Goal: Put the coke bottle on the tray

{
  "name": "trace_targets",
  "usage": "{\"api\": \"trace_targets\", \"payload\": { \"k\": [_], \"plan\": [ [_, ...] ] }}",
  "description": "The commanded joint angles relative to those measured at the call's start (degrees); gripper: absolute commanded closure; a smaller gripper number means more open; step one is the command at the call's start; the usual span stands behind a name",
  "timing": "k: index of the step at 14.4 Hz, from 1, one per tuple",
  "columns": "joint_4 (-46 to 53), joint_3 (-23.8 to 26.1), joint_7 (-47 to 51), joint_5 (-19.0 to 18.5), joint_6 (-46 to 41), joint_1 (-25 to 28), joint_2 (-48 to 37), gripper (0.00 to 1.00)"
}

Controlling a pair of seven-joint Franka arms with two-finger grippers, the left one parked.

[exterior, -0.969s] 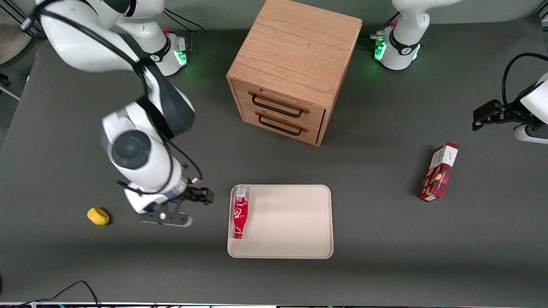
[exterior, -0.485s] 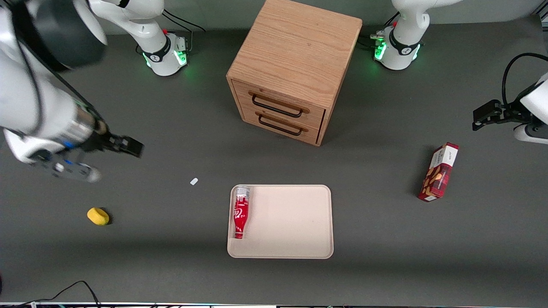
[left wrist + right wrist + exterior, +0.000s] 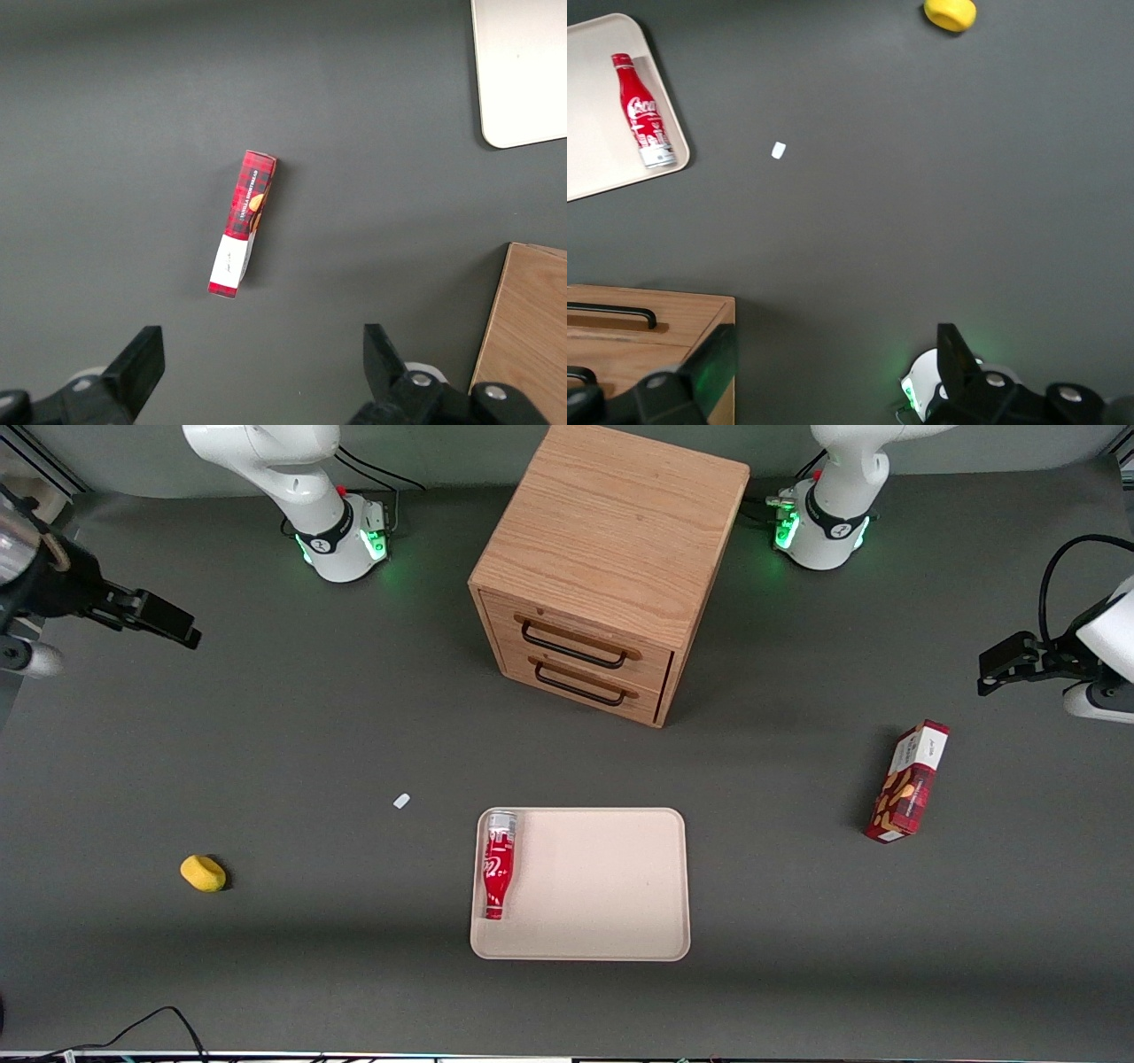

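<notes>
Now coke bottle (image 3: 498,864) lies on tray (image 3: 611,886) — claw (image 3: 159,622) open, well apart.

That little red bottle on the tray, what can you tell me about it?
The coke bottle is slim and red with white script, silvery at its wide end and narrowing to a red neck. It lies on its side on the beige tray, along the tray's edge toward the working arm's end, neck pointing toward the front camera. Only the tray touches it; the open claw hangs far off, empty.
</notes>
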Motion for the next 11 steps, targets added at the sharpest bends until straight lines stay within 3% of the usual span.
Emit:
{"api": "trace_targets", "payload": {
  "k": [1, 5, 11],
  "plan": [
    [-16.18, -0.46, -0.84, 1.59, 7.59, 0.09, -10.81, 0.0],
    [-22.38, -0.46, -0.66, 1.68, 11.39, 0.53, -15.23, 0.0],
    [-12.38, -2.12, -0.14, 3.44, 8.51, 0.61, -8.21, 0.0]
  ]
}}
